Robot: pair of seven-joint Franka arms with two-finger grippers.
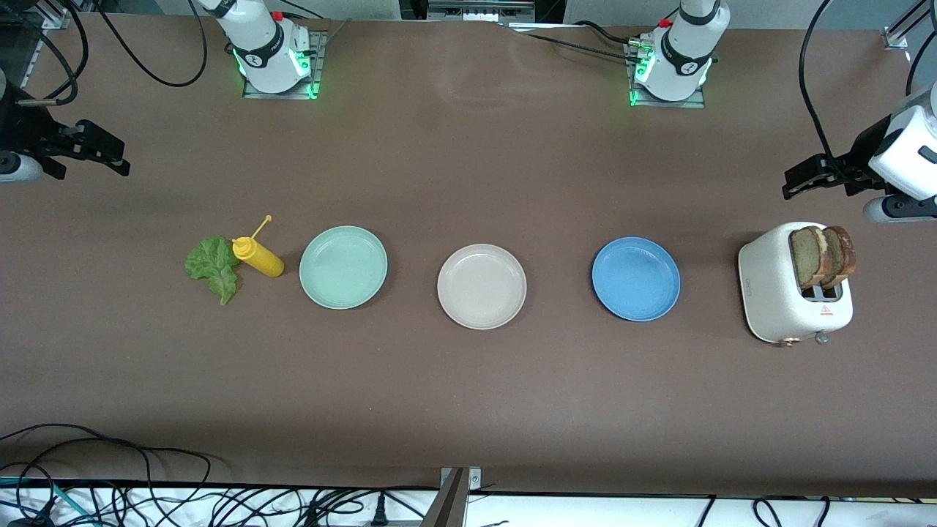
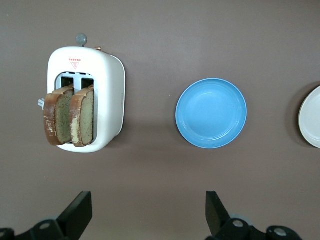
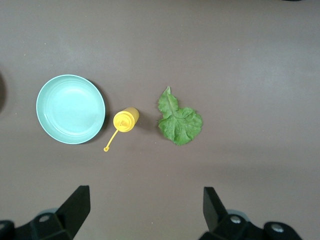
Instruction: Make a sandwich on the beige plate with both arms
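The beige plate (image 1: 482, 286) lies bare in the middle of the table; only its edge (image 2: 311, 117) shows in the left wrist view. Two brown-crusted bread slices (image 1: 823, 256) (image 2: 70, 120) stand upright in the slots of a white toaster (image 1: 776, 293) (image 2: 110, 80) at the left arm's end. A green lettuce leaf (image 1: 214, 265) (image 3: 179, 121) lies flat at the right arm's end. My left gripper (image 1: 812, 179) (image 2: 149, 210) hangs open and empty, up in the air by the toaster. My right gripper (image 1: 99, 157) (image 3: 145, 207) hangs open and empty over the table by the lettuce.
A yellow squeeze bottle (image 1: 258, 256) (image 3: 125, 120) lies on its side beside the lettuce. A mint-green plate (image 1: 343, 266) (image 3: 70, 109) sits between the bottle and the beige plate. A blue plate (image 1: 635, 278) (image 2: 211, 113) sits between the beige plate and the toaster. Cables run along the table's near edge.
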